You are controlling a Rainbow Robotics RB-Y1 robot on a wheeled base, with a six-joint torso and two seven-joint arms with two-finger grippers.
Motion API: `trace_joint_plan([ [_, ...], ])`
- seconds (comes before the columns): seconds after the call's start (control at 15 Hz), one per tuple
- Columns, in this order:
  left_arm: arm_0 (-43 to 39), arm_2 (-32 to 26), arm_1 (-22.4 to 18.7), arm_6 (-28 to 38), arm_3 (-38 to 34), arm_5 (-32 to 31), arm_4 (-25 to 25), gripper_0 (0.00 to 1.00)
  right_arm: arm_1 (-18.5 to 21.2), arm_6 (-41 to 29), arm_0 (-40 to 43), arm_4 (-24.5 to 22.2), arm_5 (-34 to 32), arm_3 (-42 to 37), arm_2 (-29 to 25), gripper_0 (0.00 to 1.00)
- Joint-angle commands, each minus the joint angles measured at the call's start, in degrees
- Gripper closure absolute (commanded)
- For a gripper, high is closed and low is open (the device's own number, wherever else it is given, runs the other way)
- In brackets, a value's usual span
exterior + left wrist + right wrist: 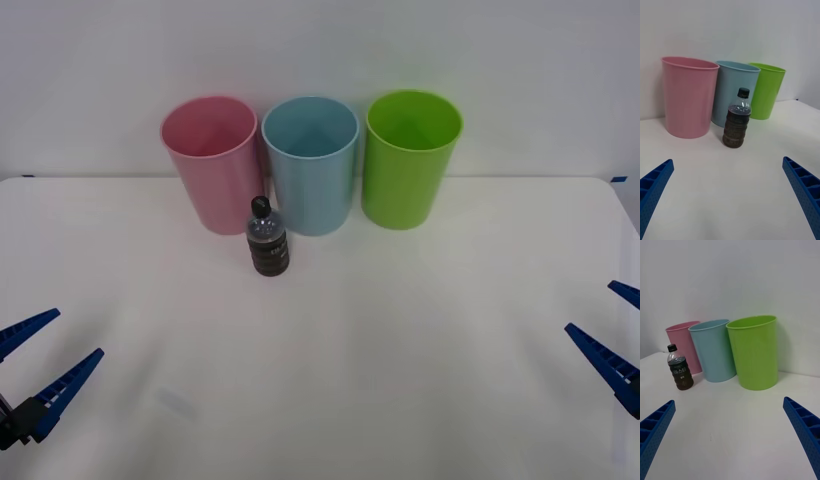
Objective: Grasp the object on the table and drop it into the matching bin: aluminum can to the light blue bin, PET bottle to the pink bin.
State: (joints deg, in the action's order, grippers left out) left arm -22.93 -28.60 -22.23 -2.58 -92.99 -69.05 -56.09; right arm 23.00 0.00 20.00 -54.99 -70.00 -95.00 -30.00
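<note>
Left gripper is hovering high at the near left edge of the white surface, fingers spread wide, holding nothing. Pink bin is standing upright at the far side, leftmost of three bins in a row. PET bottle is standing upright on the surface just in front of the gap between the pink bin and the light blue bin, well apart from both grippers; black cap on, dark brown contents. Light blue bin is sitting in the middle, very close beside the pink one. Lime green bin is standing to the right, a small gap from the blue. Right gripper is hovering at the near right edge, fingers wide, nothing in them.
</note>
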Motion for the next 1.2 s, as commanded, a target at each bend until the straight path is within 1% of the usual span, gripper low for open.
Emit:
trace_joint_plan([
  [0.07, -1.24, 0.56, -0.01, -4.19, 0.88, 1.11, -0.16, 0.00, 0.00, 0.00, 0.00, -0.01, 0.00, 0.00, 0.00, 0.00],
  [0.33, 0.61, 1.00, -0.01, -10.52, 6.42, 1.46, 0.55, 0.00, 0.00, 0.00, 0.00, -0.01, 0.00, 0.00, 0.00, 0.00],
  [0.6, 2.81, 5.04, 0.08, -11.04, 6.69, 3.74, 0.46, 0.00, 0.00, 0.00, 0.00, -0.01, 0.00, 0.00, 0.00, 0.00],
  [0.73, 4.13, 7.94, 0.26, -11.75, 6.69, 7.17, 0.28, 0.00, 0.00, 0.00, 0.00, -0.01, 0.00, 0.00, 0.00, 0.00],
  [0.87, 5.62, 8.91, 0.96, -11.83, 6.69, 8.05, -1.12, 0.00, 0.00, 0.00, 0.00, -0.01, 0.00, 0.00, 0.00, 0.00],
  [1.0, 7.20, 9.00, 3.33, -11.66, 6.69, 8.40, -3.58, 0.00, 0.00, 0.00, 0.00, -0.01, 0.00, 0.00, 0.00, 0.00],
  [1.2, 9.75, 9.08, 7.99, -11.83, 6.69, 9.19, -7.80, 0.00, 0.00, 0.00, 0.00, -0.01, 0.00, 0.00, 0.00, 0.00],
])
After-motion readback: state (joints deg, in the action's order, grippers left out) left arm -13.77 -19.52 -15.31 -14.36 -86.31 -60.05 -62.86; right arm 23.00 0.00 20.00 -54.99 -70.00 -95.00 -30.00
